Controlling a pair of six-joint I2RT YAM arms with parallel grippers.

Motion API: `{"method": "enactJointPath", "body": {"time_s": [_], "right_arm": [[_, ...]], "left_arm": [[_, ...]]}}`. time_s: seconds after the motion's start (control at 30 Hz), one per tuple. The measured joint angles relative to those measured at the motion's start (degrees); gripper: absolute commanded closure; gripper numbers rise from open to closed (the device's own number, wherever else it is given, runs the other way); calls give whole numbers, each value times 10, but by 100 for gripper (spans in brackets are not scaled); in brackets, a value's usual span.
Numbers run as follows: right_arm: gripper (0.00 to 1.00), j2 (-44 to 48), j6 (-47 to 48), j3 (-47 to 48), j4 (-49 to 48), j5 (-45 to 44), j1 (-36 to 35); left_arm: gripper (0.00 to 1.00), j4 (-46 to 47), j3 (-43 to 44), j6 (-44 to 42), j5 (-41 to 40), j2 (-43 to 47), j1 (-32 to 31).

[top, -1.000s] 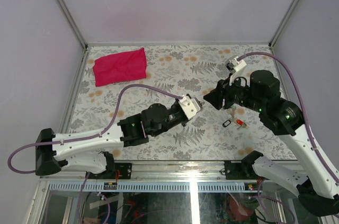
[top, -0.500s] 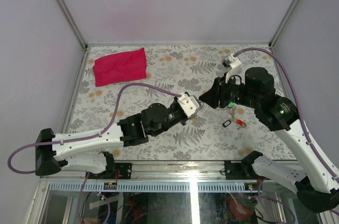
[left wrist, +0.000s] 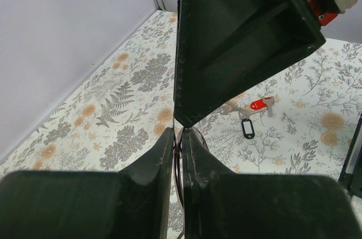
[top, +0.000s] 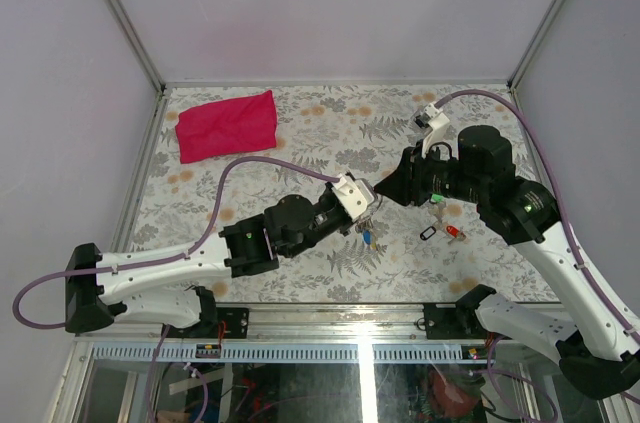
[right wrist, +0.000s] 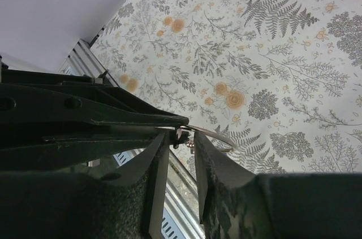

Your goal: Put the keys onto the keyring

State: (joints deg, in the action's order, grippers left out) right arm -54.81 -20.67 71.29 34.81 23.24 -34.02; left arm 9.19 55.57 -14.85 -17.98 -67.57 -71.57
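My left gripper (top: 366, 206) is shut on the thin silver keyring (right wrist: 220, 133), held edge-on between its fingers (left wrist: 164, 154). A blue key (top: 367, 238) hangs just under that grip. My right gripper (top: 384, 193) meets it tip to tip from the right. Its jaws (right wrist: 181, 140) stand a little apart around the ring's near end and a small dark piece there, with a gap still showing. On the table to the right lie a green key (top: 437, 199), a red key (top: 457, 233) (left wrist: 259, 104) and a black tag (top: 428, 233) (left wrist: 247, 128).
A crumpled pink cloth (top: 226, 125) lies at the far left corner of the floral table (top: 300, 143). Grey walls close in the left, back and right sides. The metal rail of the table's front edge (right wrist: 169, 216) runs well nearer the viewer than the two grippers.
The right gripper has moved left up to the left gripper's tips, and its jaws have narrowed. A blue key now shows hanging below the left gripper, which stays shut.
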Motion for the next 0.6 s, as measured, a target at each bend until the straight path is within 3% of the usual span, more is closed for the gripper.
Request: {"method": "enactJointPath", "body": {"time_s": [0.13, 0.3, 0.6], "right_arm": [[80, 0, -3, 0, 0, 6, 0], [99, -3, -6, -2, 0, 18, 0], [100, -4, -6, -2, -1, 17, 0]], "left_arm": [[100, 0, 0, 0, 0, 0, 0], [100, 0, 0, -1, -1, 0, 0], [100, 0, -1, -11, 0, 0, 0]]}}
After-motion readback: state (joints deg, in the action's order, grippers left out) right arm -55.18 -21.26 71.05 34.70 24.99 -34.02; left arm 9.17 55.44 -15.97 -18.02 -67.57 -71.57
